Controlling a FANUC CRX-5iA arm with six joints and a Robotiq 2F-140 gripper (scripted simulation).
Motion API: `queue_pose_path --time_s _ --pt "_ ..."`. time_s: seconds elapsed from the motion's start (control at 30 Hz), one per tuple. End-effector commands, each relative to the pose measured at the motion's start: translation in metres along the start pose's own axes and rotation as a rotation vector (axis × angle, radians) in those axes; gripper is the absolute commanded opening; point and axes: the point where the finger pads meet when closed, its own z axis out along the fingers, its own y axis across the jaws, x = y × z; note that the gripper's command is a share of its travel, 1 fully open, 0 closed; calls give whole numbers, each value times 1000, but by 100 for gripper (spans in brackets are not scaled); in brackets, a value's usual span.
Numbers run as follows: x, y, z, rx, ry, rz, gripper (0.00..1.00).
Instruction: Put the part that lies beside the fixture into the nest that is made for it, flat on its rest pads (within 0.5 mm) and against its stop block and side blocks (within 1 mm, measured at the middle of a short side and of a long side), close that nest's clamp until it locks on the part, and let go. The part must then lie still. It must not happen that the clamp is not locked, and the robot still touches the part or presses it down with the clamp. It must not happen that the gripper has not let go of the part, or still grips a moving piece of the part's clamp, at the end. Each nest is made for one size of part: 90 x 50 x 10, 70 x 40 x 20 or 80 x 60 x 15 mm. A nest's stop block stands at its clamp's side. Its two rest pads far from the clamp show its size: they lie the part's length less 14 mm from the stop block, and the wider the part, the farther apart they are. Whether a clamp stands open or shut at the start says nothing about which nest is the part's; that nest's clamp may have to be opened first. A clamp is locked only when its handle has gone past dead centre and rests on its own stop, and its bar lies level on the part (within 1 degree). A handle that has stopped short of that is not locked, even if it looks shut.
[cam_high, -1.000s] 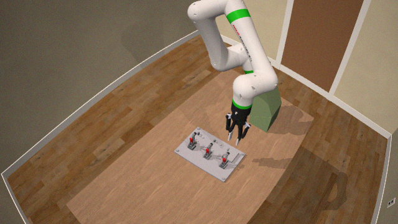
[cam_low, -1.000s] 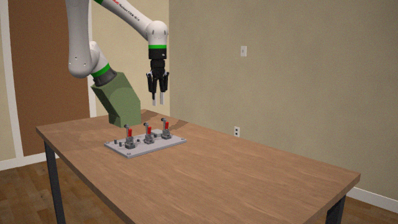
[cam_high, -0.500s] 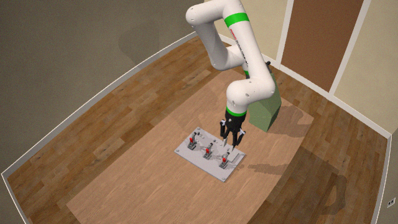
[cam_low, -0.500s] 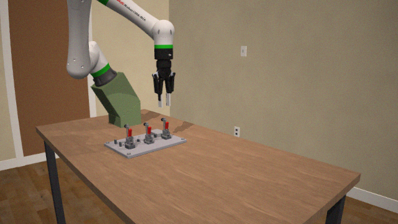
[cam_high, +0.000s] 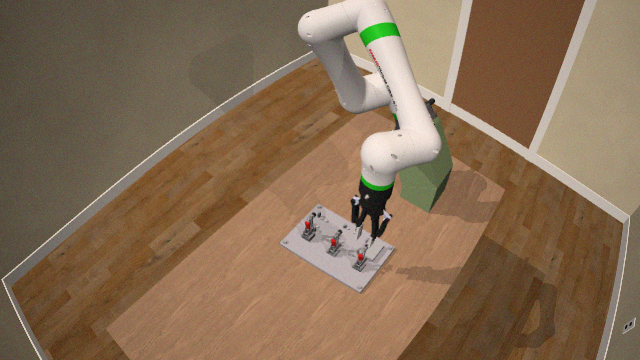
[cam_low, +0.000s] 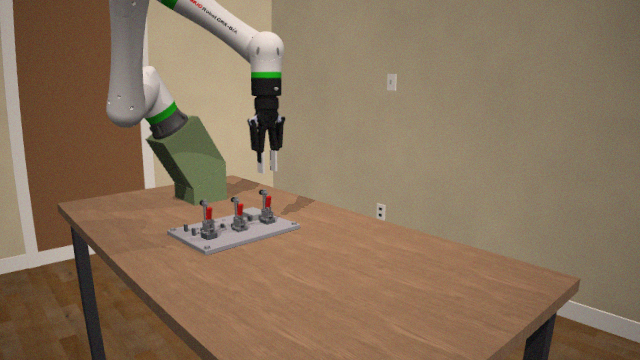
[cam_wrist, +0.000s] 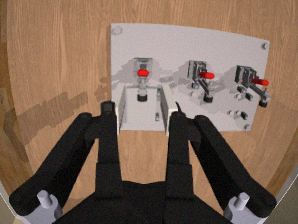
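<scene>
My gripper (cam_wrist: 143, 94) hangs above the fixture with its fingers drawn partway in, a gap between them, gripping nothing. In the wrist view the two pale fingertips frame the part (cam_wrist: 133, 115), a light flat block that lies below them in the end nest, the one nearest the arm's green pedestal (cam_low: 192, 160). From the exterior view my gripper (cam_low: 267, 169) stands well above the clamps, pointing straight down, touching neither part nor clamp. Just past the part is that nest's clamp (cam_wrist: 141, 70), its red handle raised. The top view shows the part (cam_high: 378, 251) at the right-hand end of the plate (cam_high: 320, 260), beside that clamp (cam_high: 359, 261). I cannot tell from these views whether the part sits flat on its pads or against its blocks. Farther along the grey plate stand the middle clamp (cam_wrist: 200, 76) and the far clamp (cam_wrist: 249, 83), their red handles up as well, with small pads and blocks around them. The plate rests on a wooden table (cam_low: 350, 280).
</scene>
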Motion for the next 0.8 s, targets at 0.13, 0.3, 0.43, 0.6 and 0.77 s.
queue_pose_path --time_s 0.13,0.3,0.43,0.6,0.77 --pt "0 0 4 0 0 0 28" --pt "0 0 11 0 0 0 28" --pt "0 0 19 0 0 0 28" --pt "0 0 35 0 0 0 28" --pt "0 0 51 0 0 0 28"
